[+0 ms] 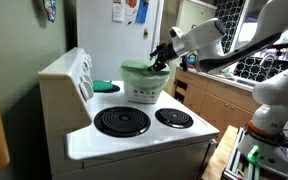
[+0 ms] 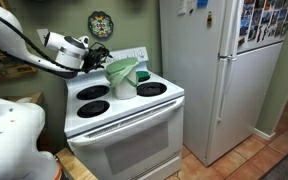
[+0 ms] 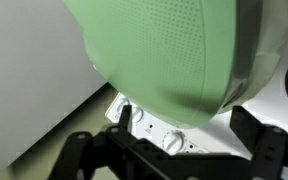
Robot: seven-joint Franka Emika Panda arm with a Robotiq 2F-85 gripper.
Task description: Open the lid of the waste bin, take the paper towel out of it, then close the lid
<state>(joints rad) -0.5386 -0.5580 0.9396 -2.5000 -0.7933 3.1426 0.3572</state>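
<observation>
The waste bin (image 1: 144, 91) stands between the burners of the white stove; it also shows in an exterior view (image 2: 125, 86). The light green lid (image 1: 137, 69) lies on its rim and looks tipped up in an exterior view (image 2: 121, 69). In the wrist view the lid (image 3: 164, 45) fills the top, very close. My gripper (image 1: 161, 59) (image 2: 101, 54) is at the lid's edge, by the stove's back panel. In the wrist view its fingers (image 3: 184, 114) are spread wide, with the lid's edge and the stove knobs between them. The paper towel is hidden.
A flat bright-green object (image 1: 105, 87) lies on a back burner. The stove's control panel (image 3: 149, 125) is right behind the bin. A white fridge (image 2: 214, 70) stands beside the stove. Wooden cabinets (image 1: 216, 102) stand under the arm.
</observation>
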